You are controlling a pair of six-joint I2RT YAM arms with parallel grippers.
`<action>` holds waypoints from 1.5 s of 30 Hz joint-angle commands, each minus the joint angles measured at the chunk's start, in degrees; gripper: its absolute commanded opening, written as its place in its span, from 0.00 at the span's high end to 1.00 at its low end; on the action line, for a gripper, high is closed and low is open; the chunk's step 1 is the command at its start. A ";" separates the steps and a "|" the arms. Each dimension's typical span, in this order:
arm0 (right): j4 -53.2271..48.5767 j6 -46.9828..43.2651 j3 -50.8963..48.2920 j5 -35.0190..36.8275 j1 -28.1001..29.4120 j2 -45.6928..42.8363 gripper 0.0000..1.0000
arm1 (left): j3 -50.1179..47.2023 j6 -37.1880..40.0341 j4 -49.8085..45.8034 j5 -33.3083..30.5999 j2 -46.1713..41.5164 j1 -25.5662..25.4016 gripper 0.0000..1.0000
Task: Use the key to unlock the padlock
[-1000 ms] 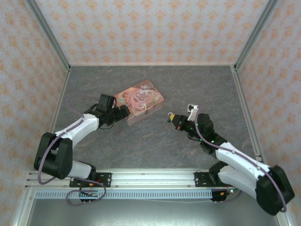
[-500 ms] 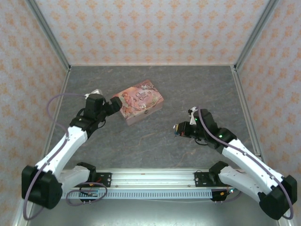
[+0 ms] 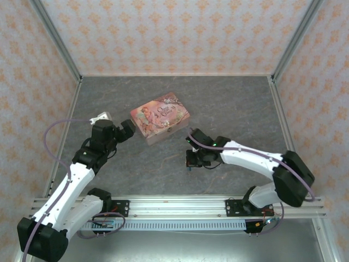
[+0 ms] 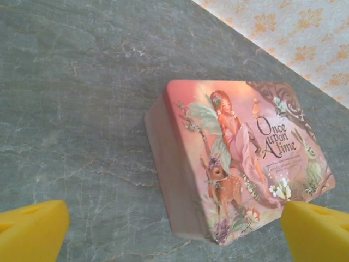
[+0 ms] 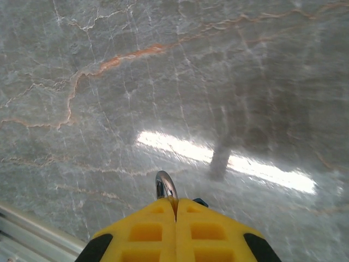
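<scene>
One pink tin [image 3: 160, 118] lies nr left pincer [image 3: 127, 130], apart from right pincer [image 3: 191, 162].

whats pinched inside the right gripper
A shiny metal loop and a blue sliver poke out of the shut right gripper; the yellow fingers cover the rest, so what it belongs to is unclear.

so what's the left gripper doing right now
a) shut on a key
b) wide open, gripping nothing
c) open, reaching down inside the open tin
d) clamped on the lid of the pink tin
b: the left gripper has its yellow fingers spread far apart with nothing pinched between them, and the pink tin lies ahead of them with its lid shut.
</scene>
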 commanded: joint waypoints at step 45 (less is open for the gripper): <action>26.29 -27.90 -17.31 29.11 -27.17 -30.03 0.01 | -17.27 28.10 23.04 -24.20 -12.73 0.44 0.00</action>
